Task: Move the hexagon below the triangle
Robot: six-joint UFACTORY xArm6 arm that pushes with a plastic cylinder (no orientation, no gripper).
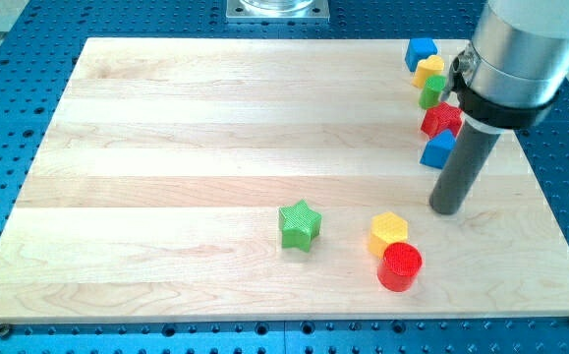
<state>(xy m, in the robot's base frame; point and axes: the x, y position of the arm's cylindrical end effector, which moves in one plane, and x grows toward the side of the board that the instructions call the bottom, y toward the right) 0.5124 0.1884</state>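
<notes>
The arm is ending in a plain dark rod, so there is no end effector that could open, close or hold anything. My tip (447, 209) is resting on the wooden surface (166, 128) towards the view's right. It is sitting up and to the right of the yellow hexagon (389, 231), near it but not touching.

The yellow hexagon is lying low on the surface, right of centre, with the red cylinder (400, 266) pressing against its lower right side. The green star (300, 224) is standing well off to their left.

A cluster is crowding the top right corner (shapes there are hard to read): a blue block (422, 51), a yellow block (428, 71), a green block (431, 91), a red block (441, 120) and a second blue block (438, 149), running downwards in a loose line. I cannot tell which one is the triangle.
</notes>
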